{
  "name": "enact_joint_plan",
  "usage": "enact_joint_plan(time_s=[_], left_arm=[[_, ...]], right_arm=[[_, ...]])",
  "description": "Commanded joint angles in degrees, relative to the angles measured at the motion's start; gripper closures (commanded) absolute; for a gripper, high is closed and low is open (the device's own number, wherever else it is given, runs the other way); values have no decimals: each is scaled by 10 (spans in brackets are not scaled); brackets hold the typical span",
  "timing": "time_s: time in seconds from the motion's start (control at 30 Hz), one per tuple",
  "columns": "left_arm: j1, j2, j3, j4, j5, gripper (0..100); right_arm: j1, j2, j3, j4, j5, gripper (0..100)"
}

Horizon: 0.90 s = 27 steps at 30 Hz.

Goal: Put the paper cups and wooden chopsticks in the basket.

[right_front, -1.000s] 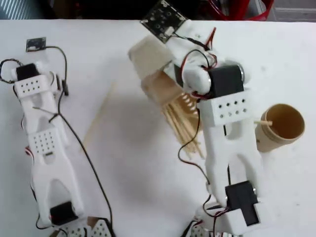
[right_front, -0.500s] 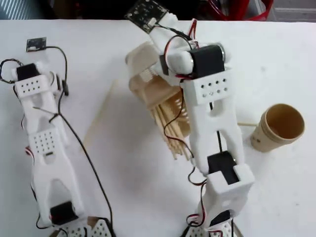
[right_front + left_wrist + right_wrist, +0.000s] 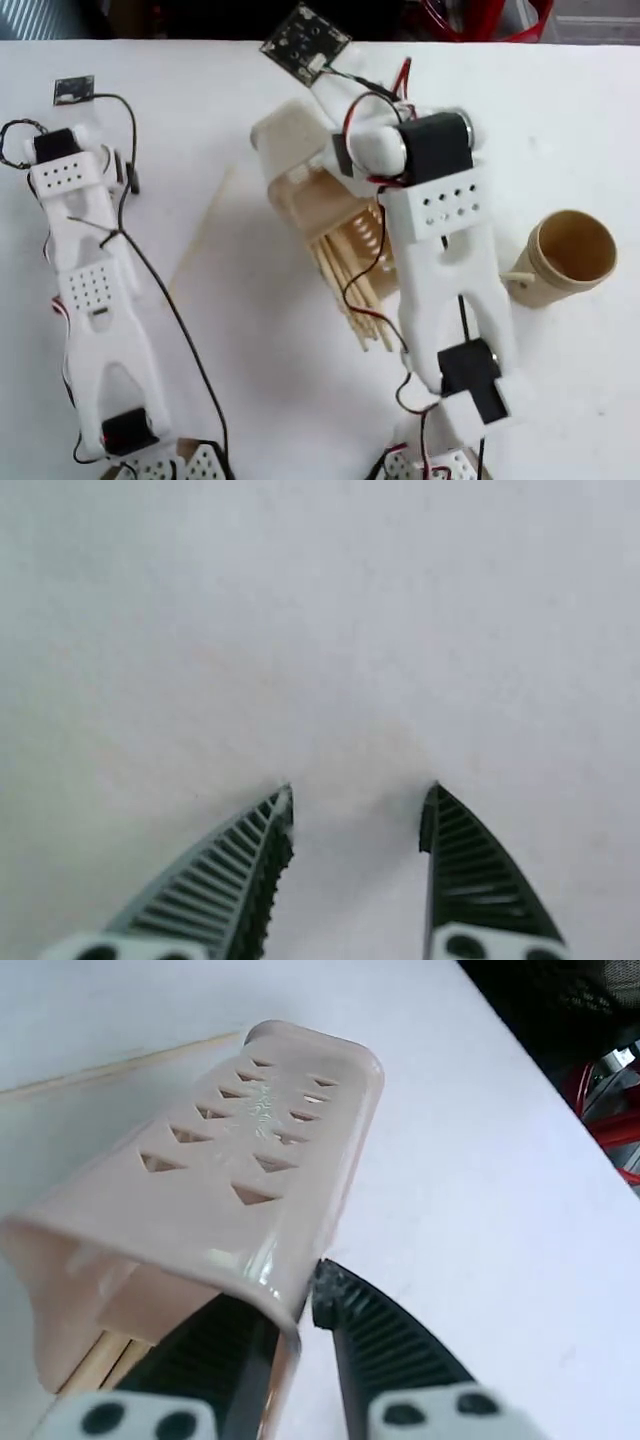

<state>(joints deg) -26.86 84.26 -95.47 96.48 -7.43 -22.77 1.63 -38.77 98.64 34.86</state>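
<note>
Right wrist view: right claw (image 3: 292,1298) pinches the basket (image 3: 250,1150) wall, basket on its side. High view adds chopsticks (image 3: 355,300) spilling out mid bench (image 3: 260,380) and the paper cup (image 3: 565,255) near the right edge. Basket dragged slightly nearer than 0.5 s ago. Left claw (image 3: 357,800) wide open, empty. Loose chopstick (image 3: 200,240) lies left of the basket.
</note>
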Motion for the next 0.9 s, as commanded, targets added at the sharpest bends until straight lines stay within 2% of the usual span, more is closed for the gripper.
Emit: enact_joint_plan(time_s=[0.0, 0.17, 0.27, 0.4, 0.57, 0.67, 0.8, 0.87], left_arm=[[13, 7, -4, -15, -4, 786], [15, 7, -4, -15, -4, 786], [30, 2, -4, -15, -9, 786], [58, -76, -4, -82, -8, 785], [146, -148, -4, -126, -8, 785], [198, -153, -4, -121, -8, 785], [225, -137, 2, -99, -11, 785], [248, -119, 1, -76, -48, 785]], right_arm=[[-3, -58, 52, 3, -4, 979], [-6, -28, 70, -2, -4, 979], [-4, 43, -1, -17, -8, 979], [-7, 163, -132, -15, -37, 979], [-9, 269, -248, -2, -40, 979], [-12, 294, -276, -2, -40, 979], [-18, 305, -302, -2, -40, 979], [-18, 306, -317, -9, -40, 979]])
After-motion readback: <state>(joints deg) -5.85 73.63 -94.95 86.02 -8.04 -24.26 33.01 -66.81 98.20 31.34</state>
